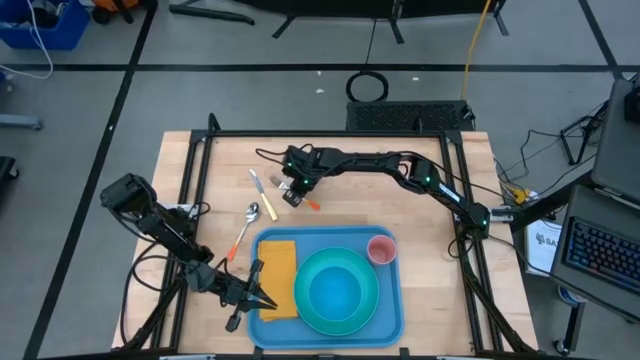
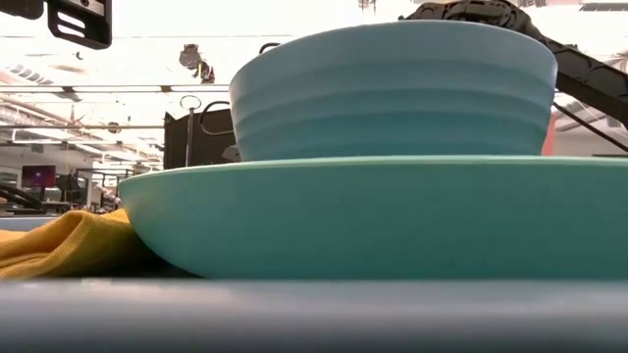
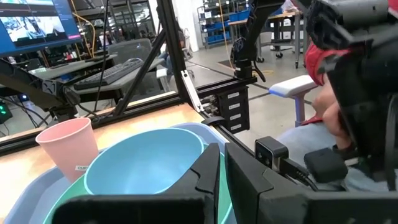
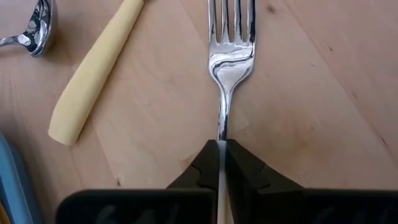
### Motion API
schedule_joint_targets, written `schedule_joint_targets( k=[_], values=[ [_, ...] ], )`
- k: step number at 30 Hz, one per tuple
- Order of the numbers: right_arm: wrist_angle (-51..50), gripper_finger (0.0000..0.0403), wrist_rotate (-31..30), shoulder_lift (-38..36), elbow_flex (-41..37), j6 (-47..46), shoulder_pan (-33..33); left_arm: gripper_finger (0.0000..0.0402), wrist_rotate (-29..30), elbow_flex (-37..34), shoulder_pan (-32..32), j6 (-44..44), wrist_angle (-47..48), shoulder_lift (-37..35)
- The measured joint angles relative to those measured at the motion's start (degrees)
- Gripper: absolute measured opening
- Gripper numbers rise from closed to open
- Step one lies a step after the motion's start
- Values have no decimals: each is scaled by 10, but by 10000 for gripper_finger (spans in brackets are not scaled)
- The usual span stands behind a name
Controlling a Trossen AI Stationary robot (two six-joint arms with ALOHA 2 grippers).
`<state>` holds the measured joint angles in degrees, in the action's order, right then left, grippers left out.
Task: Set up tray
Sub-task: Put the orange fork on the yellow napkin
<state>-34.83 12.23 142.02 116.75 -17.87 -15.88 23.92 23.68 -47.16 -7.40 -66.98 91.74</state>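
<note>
The light-blue tray (image 1: 390, 305) lies at the table's near edge. It carries a folded yellow napkin (image 1: 278, 278), a turquoise plate (image 1: 372, 312) with a blue bowl (image 1: 335, 290) on it, and a pink cup (image 1: 382, 249). My left gripper (image 1: 258, 294) is shut at the napkin's left edge; it does not touch the cloth. My right gripper (image 1: 293, 192) is farther back over bare wood, shut on a fork (image 4: 231, 37). A yellow-handled knife (image 1: 262, 190) and an orange-handled spoon (image 1: 246, 222) lie flat left of it. My right gripper (image 4: 222, 146) pinches the fork between its two fingers at the thin neck (image 4: 222, 124) just behind the tines. The fork runs lengthwise between the fingers, tines sticking out ahead over the wood. Its orange handle end (image 1: 314, 205) shows behind the gripper. I cannot tell whether it is lifted.
The knife's yellow handle (image 4: 93, 71) and the spoon's bowl (image 4: 40, 22) lie close beside the fork. A black frame rail (image 1: 330, 132) borders the table's far side. Bare wood lies right of the fork and behind the cup. A person sits at the table's near side.
</note>
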Motion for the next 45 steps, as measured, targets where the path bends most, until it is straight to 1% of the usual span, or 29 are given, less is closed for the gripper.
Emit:
schedule_joint_targets(
  k=[4,10,13,23,26,32,35,37,40,43,45],
  values=[
    [0,1,-3,-24,-2,-3,1,31,3,0,0,0,0,0],
    [-34,2,3,-50,-3,-8,11,31,8,0,0,0,0,0],
    [-60,2,2,-57,-3,-6,16,31,35,0,-3,0,-1,0],
    [-52,2,1,-58,-2,6,33,31,133,0,-5,34,10,0],
    [-53,2,-2,-70,-2,15,37,31,156,0,-5,37,10,0],
    [-32,1,-4,-130,-1,36,49,31,167,0,-5,36,8,0],
    [-23,1,-34,-176,-11,49,60,31,172,0,-5,34,2,0],
    [-16,1,-56,-213,-29,67,72,31,184,0,-5,33,3,0],
    [42,1,-79,-276,-81,73,95,31,197,0,-5,34,4,0],
    [155,0,-77,-348,-168,79,120,31,199,0,-2,34,4,0],
    [248,0,-77,-399,-242,83,137,31,199,0,3,40,3,0]
  ],
)
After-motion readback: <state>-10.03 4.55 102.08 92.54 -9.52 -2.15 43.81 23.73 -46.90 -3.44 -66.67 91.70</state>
